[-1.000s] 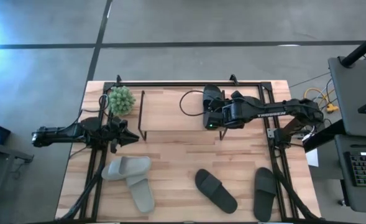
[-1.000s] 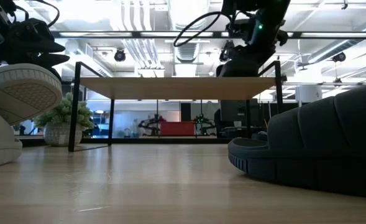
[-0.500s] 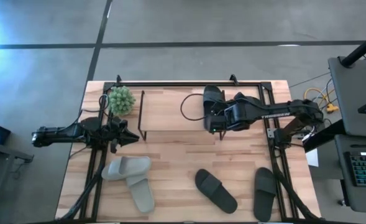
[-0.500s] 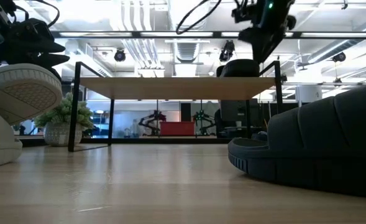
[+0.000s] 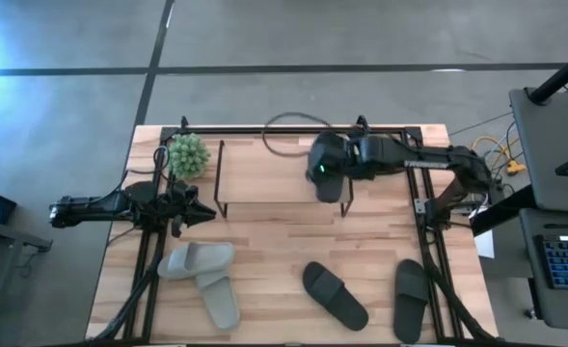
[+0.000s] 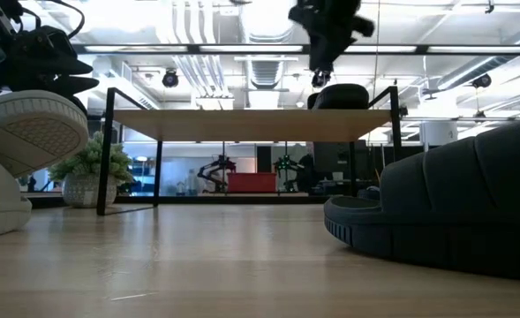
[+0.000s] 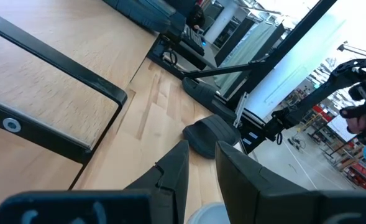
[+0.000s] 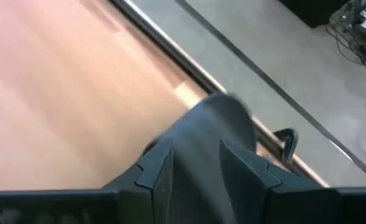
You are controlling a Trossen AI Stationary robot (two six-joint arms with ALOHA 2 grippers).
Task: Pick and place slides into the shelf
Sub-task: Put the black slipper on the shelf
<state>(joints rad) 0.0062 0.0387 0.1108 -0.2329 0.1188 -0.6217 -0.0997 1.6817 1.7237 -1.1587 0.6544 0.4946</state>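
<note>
**Getting clear of the slide on the shelf without knocking it off**

One black slide (image 5: 328,173) is sitting on top of the shelf (image 5: 221,178), out at the end nearest the right arm. The right tool (image 5: 314,172) is right above it. In the right wrist view the two fingers (image 8: 155,168) stand apart with the dark slide (image 8: 217,134) showing in the gap between them, so I read it as let go, not squeezing. The low view backs that up: the slide (image 6: 337,96) rests on the shelf top on its own, with the tool (image 6: 320,62) hanging just above it.

My take on doing this bit well: lift straight up before swinging away. A sideways move this close could catch the strap and drag the slide over the edge. Rubber grips, so it should stay put if nothing hooks it.

Still on the desk (image 5: 264,231): two pale grey-green slides (image 5: 204,275) lying overlapped near the left arm, and two black slides, one mid-desk (image 5: 334,294) and one by the right rail (image 5: 411,299).

The left tool (image 5: 199,214) is parked just beside the shelf's near end, fingers (image 7: 170,174) close together with nothing between them.
</note>
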